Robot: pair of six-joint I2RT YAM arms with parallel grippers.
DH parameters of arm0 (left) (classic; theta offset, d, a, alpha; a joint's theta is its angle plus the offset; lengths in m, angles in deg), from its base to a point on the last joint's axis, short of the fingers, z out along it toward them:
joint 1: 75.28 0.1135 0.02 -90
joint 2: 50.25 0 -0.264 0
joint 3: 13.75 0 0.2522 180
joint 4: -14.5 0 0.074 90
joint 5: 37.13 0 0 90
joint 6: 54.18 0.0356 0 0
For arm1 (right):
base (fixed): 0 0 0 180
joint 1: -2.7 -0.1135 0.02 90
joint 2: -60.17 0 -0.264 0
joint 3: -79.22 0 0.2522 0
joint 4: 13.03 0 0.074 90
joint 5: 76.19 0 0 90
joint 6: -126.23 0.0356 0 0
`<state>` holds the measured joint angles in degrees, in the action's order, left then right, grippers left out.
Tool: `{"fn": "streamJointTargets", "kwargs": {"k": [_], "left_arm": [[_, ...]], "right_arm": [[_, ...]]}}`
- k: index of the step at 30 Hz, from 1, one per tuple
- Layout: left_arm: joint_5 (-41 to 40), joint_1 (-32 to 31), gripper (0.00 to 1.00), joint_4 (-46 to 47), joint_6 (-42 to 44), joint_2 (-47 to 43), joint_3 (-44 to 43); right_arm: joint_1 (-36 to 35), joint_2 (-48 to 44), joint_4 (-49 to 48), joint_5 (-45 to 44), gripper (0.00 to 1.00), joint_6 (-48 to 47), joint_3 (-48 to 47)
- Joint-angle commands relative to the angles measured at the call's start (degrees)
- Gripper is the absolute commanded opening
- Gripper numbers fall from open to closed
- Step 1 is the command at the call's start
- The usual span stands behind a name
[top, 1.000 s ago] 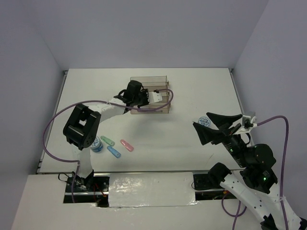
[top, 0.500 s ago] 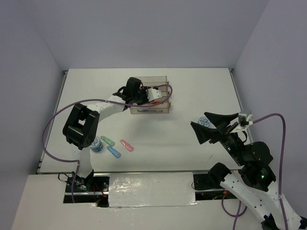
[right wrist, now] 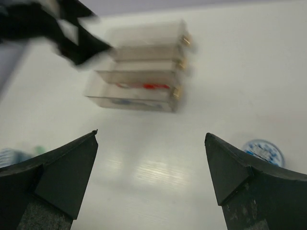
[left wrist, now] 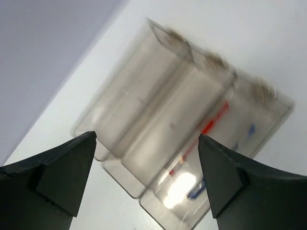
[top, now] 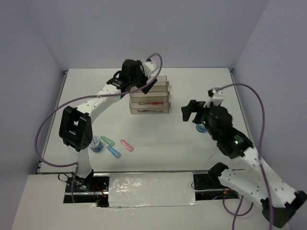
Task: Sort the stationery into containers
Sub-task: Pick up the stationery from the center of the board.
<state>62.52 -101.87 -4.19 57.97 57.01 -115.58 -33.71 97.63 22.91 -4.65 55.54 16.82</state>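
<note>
We see smoky clear plastic trays (top: 149, 110), a thin red pen (left wrist: 211, 124), 2 round blue-patterned rolls (top: 96, 143), a green capsule (top: 107, 141), a blue capsule (top: 113, 151) and a pink capsule (top: 126, 145).

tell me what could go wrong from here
1. The open left gripper hangs right over the trays. Coming down, it could knock them and jostle the red pen inside.
2. The blue roll lies off to one side of the open right gripper, not in its gap. Descending as is could shove it away.

Trays (right wrist: 139, 86) motion-blurred in both wrist views; blue roll (top: 199, 128) mostly hidden under right arm (top: 230, 142).
</note>
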Motion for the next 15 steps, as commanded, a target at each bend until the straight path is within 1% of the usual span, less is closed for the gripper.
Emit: {"fn": "streamJointTargets", "kwargs": {"k": [1, 2, 3, 4, 5, 6, 7, 8, 9, 10, 11, 12, 14, 15], "left_arm": [[-13.0, 2.0, 0.99, -9.5, -24.2, -4.6, -16.7], [-14.1, 2.5, 0.99, -17.8, -28.4, -5.0, -19.0], [-18.3, 2.8, 0.99, -20.1, -34.4, -7.8, -18.7], [-20.4, 2.9, 0.99, -21.5, -36.1, -10.4, -16.5], [-22.3, 2.8, 0.99, -22.0, -37.3, -13.2, -9.6], [-25.1, 2.7, 0.99, -22.7, -40.8, -19.5, -6.5], [-30.6, 2.8, 0.99, -24.1, -42.4, -22.6, -3.9], [-32.0, 2.9, 0.99, -25.6, -43.6, -25.5, 1.4], [-33.1, 2.9, 0.99, -27.3, -45.9, -31.6, 4.2], [-35.1, 2.9, 0.99, -27.8, -46.9, -34.9, 7.2], [-35.5, 2.9, 0.99, -28.1, -47.5, -37.9, 12.7], [-34.8, 2.9, 0.99, -27.3, -46.7, -43.7, 15.2], [-30.2, 2.9, 0.99, -27.0, -44.8, -49.7, 20.5], [-28.9, 2.9, 0.99, -27.6, -44.6, -50.5, 21.5]], "right_arm": [[6.3, 10.9, 9.9, -9.6, 1.0, 4.4, -0.3], [9.0, 14.0, 9.9, -8.9, 1.0, 6.2, 0.8], [14.7, 15.0, 8.8, -7.2, 1.0, 7.0, 1.8], [17.8, 16.1, 7.2, -2.9, 1.0, 7.3, 4.1], [20.6, 16.6, 5.5, 0.0, 1.0, 7.1, 5.3], [24.6, 17.5, 2.7, 2.4, 1.0, 6.8, 5.9], [25.4, 18.3, 2.3, 3.8, 1.0, 6.5, 6.2], [25.6, 20.4, 2.0, 2.8, 1.0, 6.1, 6.0], [25.9, 21.6, 1.4, 2.4, 1.0, 5.8, 5.9], [27.2, 22.7, 1.1, 2.9, 1.0, 5.7, 5.8], [27.8, 25.0, 0.7, 4.1, 1.0, 5.0, 5.8], [28.1, 25.8, -1.1, 6.7, 1.0, 4.7, 5.9], [28.7, 28.0, -3.5, 8.0, 1.0, 4.2, 6.4], [28.8, 28.7, -3.8, 7.8, 1.0, 4.2, 6.3]]}}
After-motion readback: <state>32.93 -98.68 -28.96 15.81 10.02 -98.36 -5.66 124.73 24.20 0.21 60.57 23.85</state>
